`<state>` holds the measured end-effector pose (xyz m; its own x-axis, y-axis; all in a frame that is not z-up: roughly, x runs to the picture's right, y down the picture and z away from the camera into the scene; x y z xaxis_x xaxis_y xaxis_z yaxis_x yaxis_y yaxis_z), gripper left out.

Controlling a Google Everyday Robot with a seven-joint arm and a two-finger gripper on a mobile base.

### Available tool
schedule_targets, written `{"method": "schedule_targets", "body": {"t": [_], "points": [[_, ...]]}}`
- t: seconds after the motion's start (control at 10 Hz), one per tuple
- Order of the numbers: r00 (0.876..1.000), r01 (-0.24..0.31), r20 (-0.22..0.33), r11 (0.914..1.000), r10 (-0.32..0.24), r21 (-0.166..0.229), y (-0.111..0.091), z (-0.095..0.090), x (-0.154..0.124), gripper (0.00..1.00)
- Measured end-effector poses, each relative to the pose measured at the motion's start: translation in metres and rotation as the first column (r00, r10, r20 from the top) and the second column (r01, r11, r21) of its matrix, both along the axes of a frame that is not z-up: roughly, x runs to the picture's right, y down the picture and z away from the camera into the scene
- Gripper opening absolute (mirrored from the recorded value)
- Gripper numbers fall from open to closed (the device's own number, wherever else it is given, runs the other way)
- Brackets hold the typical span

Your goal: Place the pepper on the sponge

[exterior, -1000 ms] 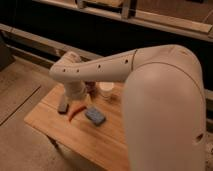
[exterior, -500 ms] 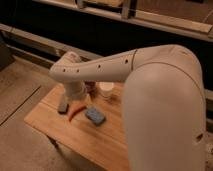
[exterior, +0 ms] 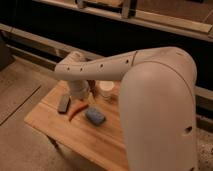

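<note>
The pepper [exterior: 76, 110], slim, curved and red-orange, lies on the wooden table [exterior: 55, 127] just below the arm's end. To its right, a small gap away, lies the blue rectangular sponge [exterior: 95, 116]. My gripper [exterior: 81, 97] hangs at the end of the white arm, directly above and behind the pepper's upper end, mostly hidden by the wrist. The pepper rests on the table, not on the sponge.
A grey rectangular block [exterior: 63, 104] lies left of the pepper. A white cup [exterior: 106, 90] stands behind the sponge. The large white arm housing [exterior: 160, 110] covers the table's right side. Dark shelving runs behind; concrete floor lies to the left.
</note>
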<state>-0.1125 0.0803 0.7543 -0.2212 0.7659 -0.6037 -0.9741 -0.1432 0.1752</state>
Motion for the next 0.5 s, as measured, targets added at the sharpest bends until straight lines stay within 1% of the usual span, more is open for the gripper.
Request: {"method": "schedule_targets", "body": {"t": [0.3,0.5], "points": [[1.000,0.017,0.000,0.9997,-0.017,-0.015,0.007,0.013,0.003,0.65],[1.000,0.028,-0.001,0.9995,-0.028,-0.018,0.011,0.020,0.001,0.65]]}}
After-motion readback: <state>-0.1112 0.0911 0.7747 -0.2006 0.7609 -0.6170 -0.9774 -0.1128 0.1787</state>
